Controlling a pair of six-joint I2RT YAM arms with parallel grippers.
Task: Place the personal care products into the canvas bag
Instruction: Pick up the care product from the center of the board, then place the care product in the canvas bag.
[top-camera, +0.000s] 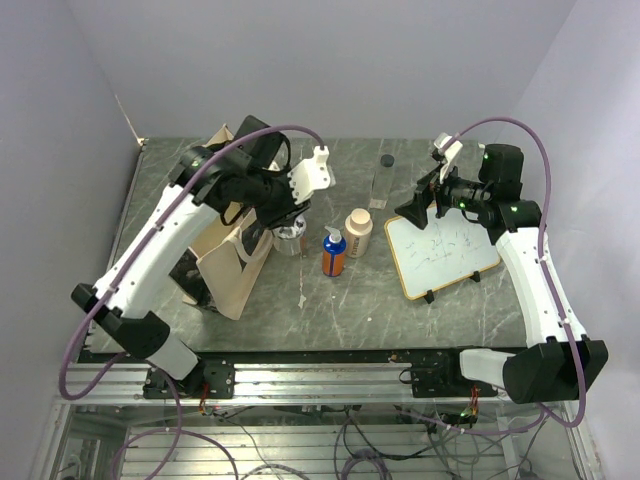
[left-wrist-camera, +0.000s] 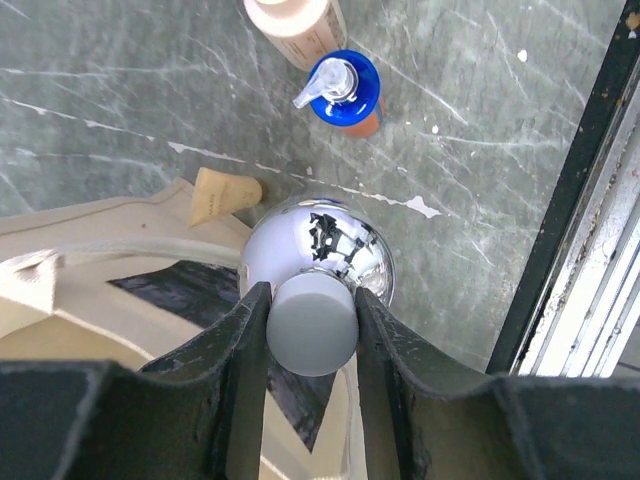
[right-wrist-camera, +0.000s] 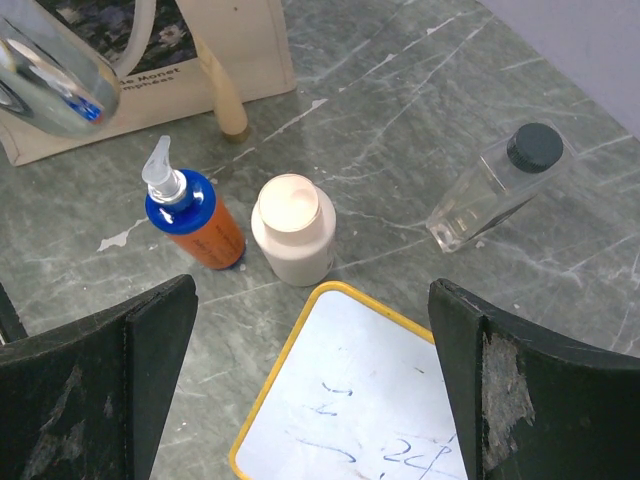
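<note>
Over your grey marbled table (top-camera: 350, 300), the left gripper (left-wrist-camera: 312, 300) pinches the silver bottle (left-wrist-camera: 320, 245); the right gripper (right-wrist-camera: 312, 300), two o'clock, gapes empty.

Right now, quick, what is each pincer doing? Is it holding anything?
Left pincer: closed on the silver bottle, gripping its white cap.
Right pincer: open, holding nothing.
</note>
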